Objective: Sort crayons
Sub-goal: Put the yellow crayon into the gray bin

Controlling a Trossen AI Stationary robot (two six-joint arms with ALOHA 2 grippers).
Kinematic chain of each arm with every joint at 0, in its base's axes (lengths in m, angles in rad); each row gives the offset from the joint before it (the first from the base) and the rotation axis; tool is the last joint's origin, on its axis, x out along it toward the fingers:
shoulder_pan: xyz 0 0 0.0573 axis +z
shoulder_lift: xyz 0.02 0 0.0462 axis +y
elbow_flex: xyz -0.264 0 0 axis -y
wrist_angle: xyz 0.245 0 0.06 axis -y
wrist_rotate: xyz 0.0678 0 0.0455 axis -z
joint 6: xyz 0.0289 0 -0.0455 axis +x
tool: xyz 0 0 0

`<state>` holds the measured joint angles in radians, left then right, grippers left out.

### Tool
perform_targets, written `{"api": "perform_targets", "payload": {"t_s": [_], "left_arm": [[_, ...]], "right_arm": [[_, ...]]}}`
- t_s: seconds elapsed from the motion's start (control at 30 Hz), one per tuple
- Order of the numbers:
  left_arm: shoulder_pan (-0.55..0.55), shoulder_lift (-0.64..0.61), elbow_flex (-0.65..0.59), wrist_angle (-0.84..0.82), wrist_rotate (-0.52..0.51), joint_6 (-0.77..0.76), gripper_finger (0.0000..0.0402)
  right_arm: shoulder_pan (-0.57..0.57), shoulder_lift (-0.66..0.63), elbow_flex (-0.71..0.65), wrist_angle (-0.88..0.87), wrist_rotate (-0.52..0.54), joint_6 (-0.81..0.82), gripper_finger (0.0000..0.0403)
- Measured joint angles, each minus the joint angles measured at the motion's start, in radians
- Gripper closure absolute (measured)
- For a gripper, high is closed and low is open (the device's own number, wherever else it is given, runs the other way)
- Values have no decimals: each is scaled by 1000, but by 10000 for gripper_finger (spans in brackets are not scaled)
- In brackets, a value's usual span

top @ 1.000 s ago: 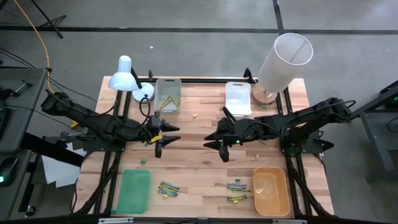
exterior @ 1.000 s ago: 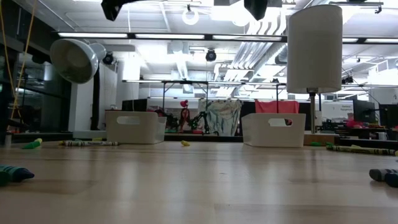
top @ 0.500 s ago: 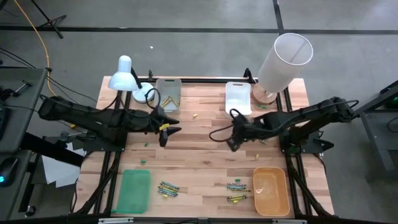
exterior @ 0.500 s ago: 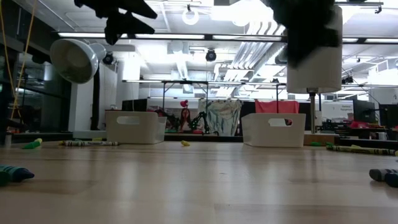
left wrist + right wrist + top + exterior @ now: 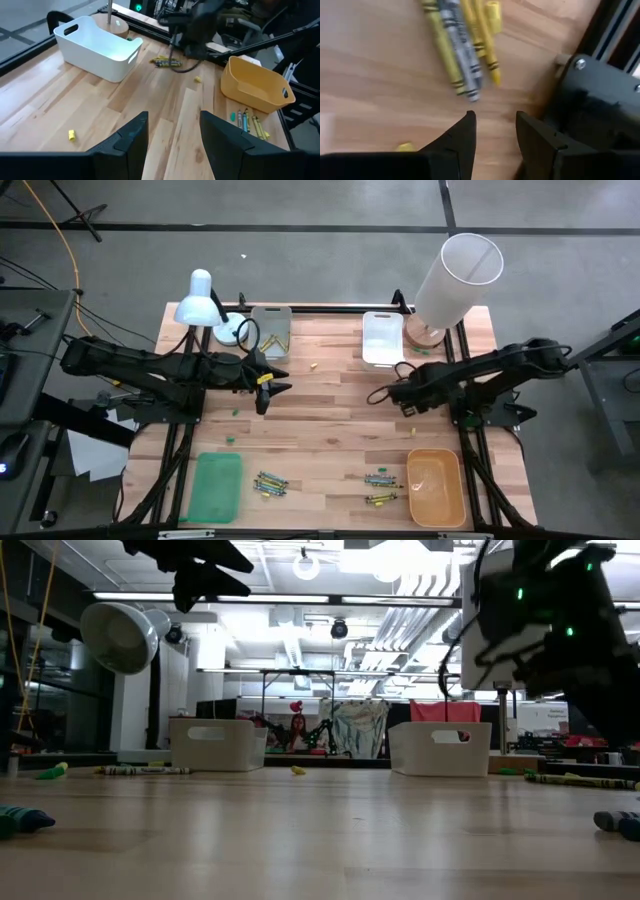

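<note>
A small bundle of yellow and grey crayons [image 5: 462, 45] lies on the wooden table, just beyond my right gripper [image 5: 495, 135]. That gripper points steeply down over the right middle of the table [image 5: 405, 400], open, with nothing between its fingers. My left gripper [image 5: 172, 135] hovers open and empty over the left middle [image 5: 270, 385], high above the wood. More crayons lie in groups near the front edge [image 5: 270, 482] [image 5: 380, 478], by the green tray [image 5: 217, 485] and the orange tray [image 5: 435, 485]. The left wrist view shows the bundle of crayons [image 5: 165, 61] under the right arm.
A grey tray [image 5: 270, 330] and a white tray [image 5: 383, 337] stand at the far edge. A white desk lamp [image 5: 205, 305] is at the far left and a tall white cylinder [image 5: 455, 280] at the far right. Small yellow specks [image 5: 71, 134] dot the wood.
My right gripper has swung toward the table's right edge and dropped lower, tipping from nearly level to pointing steeply down over the crayon bundle. My left gripper has shifted a little toward the far edge and the table's middle. Nothing on the table has moved.
</note>
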<state>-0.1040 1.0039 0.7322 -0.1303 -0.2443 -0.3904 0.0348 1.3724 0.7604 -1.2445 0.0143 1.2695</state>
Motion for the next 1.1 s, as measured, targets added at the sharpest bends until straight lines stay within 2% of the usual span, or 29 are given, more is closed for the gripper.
{"api": "perform_targets", "payload": {"t_s": [0.3,0.5,0.67,1.1], "left_arm": [[0,0,0,31,0,-62,236],[0,0,0,31,-1,-121,236],[0,0,0,32,-3,-131,236],[0,0,0,32,-6,-88,236]], "right_arm": [[-181,0,-76,66,48,-358,270],[-233,0,-84,128,7,-522,270],[-250,2,-86,138,-21,-577,270],[-291,3,-200,231,-80,-562,270]]}}
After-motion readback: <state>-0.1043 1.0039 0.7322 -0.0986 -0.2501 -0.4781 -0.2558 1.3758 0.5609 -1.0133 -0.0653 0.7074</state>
